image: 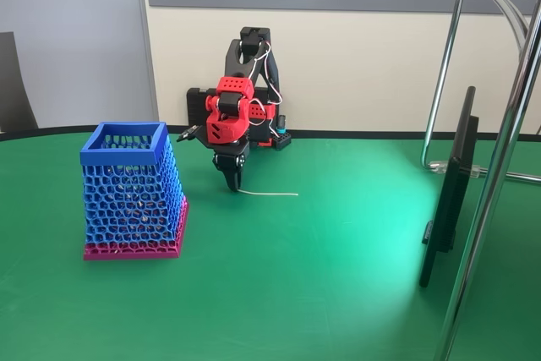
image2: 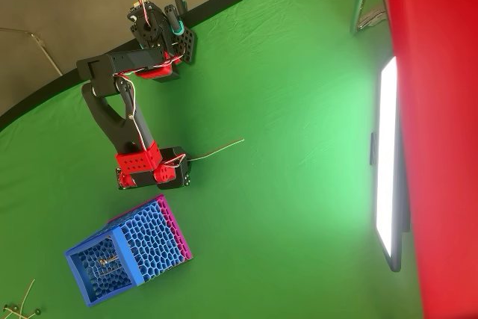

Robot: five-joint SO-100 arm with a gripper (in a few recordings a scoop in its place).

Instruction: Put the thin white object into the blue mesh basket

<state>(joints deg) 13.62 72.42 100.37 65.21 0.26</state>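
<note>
The thin white object (image: 269, 194) lies flat on the green table, running right from my gripper; in the wrist view it (image2: 216, 150) slants up and to the right. My red and black gripper (image: 234, 186) points straight down with its tips at the table, and its narrow fingers look shut on the stick's left end. In the wrist view the gripper (image2: 184, 168) hides that end. The blue mesh basket (image: 122, 156) with its pink base stands upright to the left of the gripper, a short gap apart. In the wrist view the basket (image2: 78, 261) sits below the gripper.
A dark flat screen (image: 452, 192) stands edge-on at the right, bright in the wrist view. Chrome stand tubes (image: 499, 166) rise beside it. A few thin sticks (image2: 19, 305) lie at the wrist view's bottom-left corner. Open green cloth spreads between basket and screen.
</note>
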